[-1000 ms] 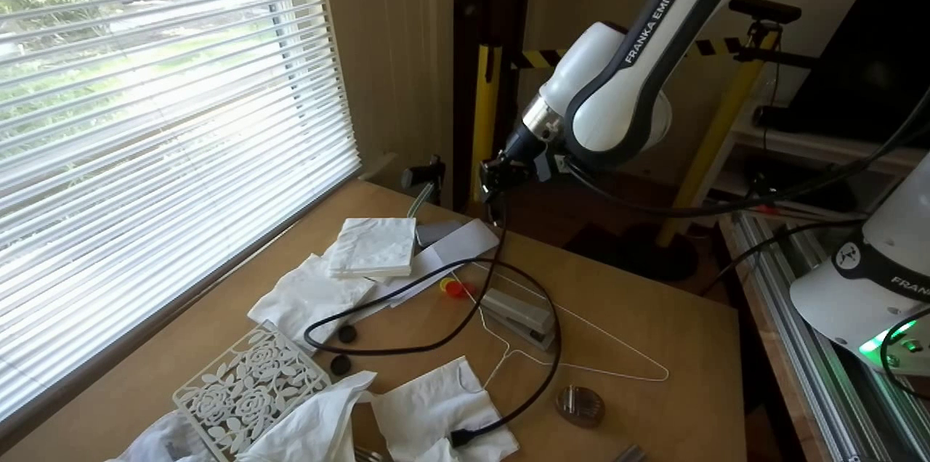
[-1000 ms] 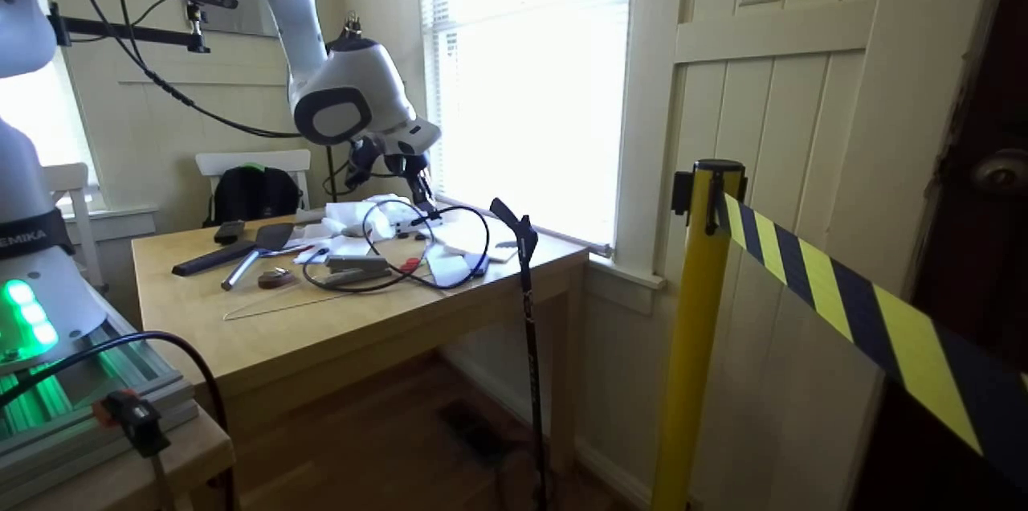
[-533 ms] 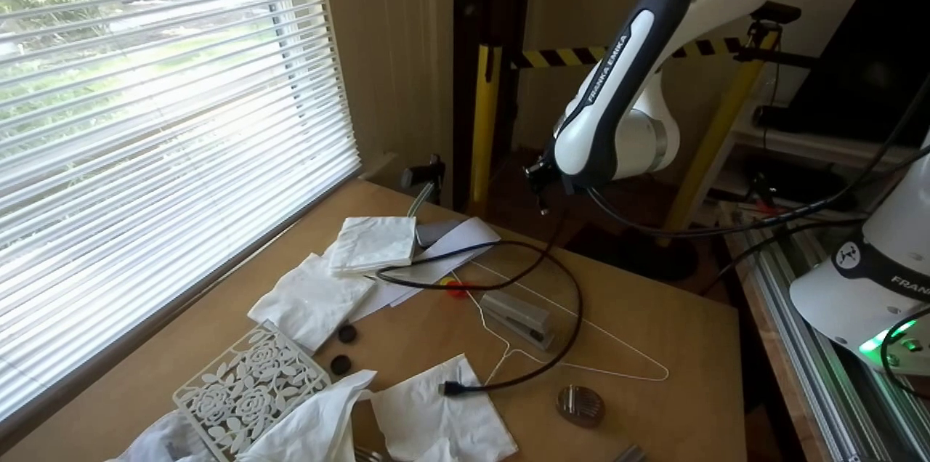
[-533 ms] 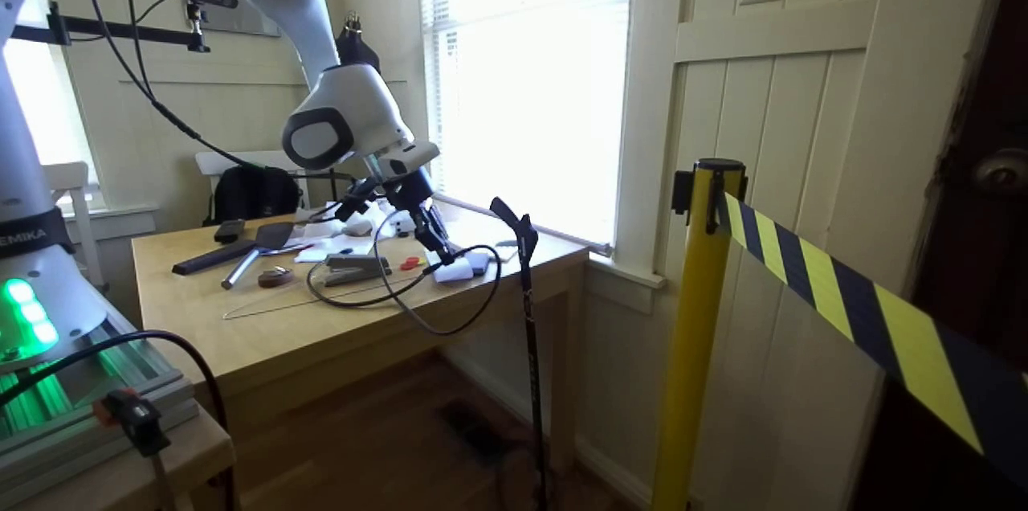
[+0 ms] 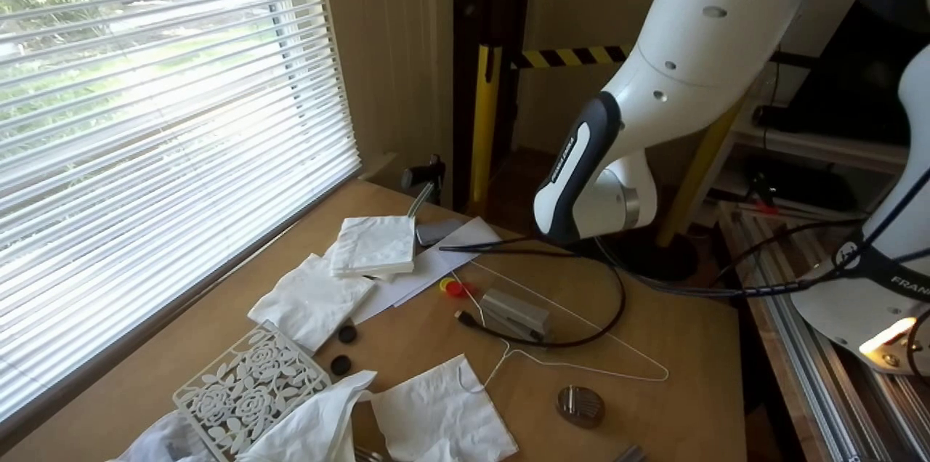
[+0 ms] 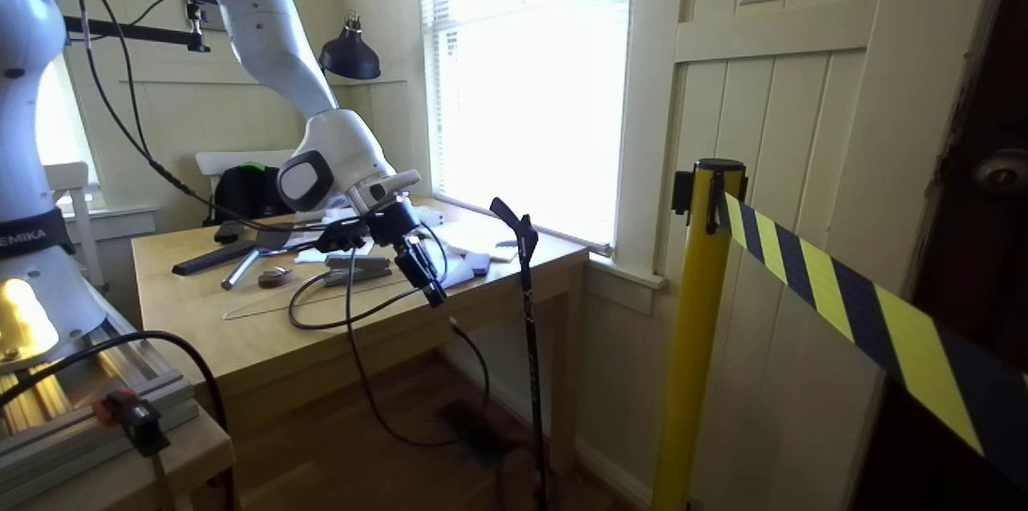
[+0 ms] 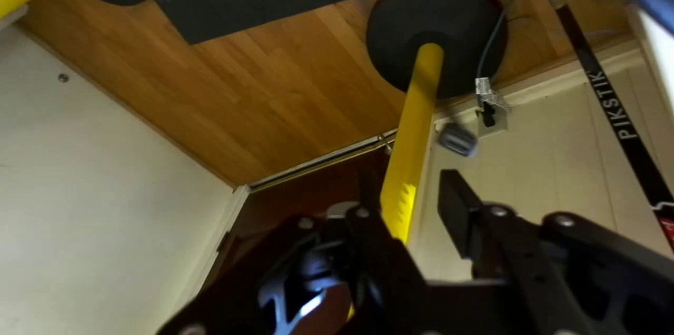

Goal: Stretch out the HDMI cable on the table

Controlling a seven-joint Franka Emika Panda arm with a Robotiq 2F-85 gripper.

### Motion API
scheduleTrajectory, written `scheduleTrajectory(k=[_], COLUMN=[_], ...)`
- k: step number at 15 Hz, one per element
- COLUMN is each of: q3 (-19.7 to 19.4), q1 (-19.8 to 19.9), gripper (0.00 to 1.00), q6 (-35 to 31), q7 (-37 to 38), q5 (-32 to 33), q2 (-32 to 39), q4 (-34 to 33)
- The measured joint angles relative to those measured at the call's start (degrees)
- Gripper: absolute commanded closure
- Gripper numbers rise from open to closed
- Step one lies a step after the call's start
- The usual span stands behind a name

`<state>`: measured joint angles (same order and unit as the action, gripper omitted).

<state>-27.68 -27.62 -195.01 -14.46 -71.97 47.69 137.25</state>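
Note:
The black HDMI cable point(image 5: 623, 295) lies in a loop over the table point(image 5: 690, 331), with one plug beside the grey stapler. In an exterior view, part of the cable point(image 6: 321, 327) curves over the table edge and hangs in a long loop toward the floor. Its other plug point(image 6: 454, 324) is in the air just below my gripper point(image 6: 434, 296), apart from the fingertips. In the wrist view my gripper point(image 7: 408, 179) is open with nothing between the fingers; a blurred plug point(image 7: 457, 140) shows beyond the right fingertip. An exterior view hides the gripper behind the arm.
The stapler point(image 5: 516, 313), a white wire hanger point(image 5: 668, 375), a round brown object point(image 5: 580, 406), white cloths point(image 5: 374, 245) and a lattice tray point(image 5: 251, 389) are on the table. A reacher-grabber point(image 6: 528, 310) and a yellow post point(image 6: 695, 350) stand beyond the table edge.
The arm has moved down and past the table edge, dragging the far plug off the cloth to the stapler. The cable has come out of the fingers. The base light turned from green to orange.

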Motion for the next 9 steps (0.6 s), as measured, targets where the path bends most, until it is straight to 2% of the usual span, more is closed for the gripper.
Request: scheduleTrajectory(k=[2, 4, 6, 9], q3=[-6.8, -13.7, -21.1, -32.2], q1=[-8.5, -16.8, -25.1, -36.3], gripper=[0.19, 0.04, 0.0, 0.0], q6=[4.0, 8.3, 12.5, 21.5], q7=[-1.4, -1.0, 0.3, 4.4], q5=[-2.5, -2.2, -0.6, 5.7], q2=[4.7, 8.3, 10.9, 13.7], q4=[-0.3, -0.2, -0.1, 0.0])
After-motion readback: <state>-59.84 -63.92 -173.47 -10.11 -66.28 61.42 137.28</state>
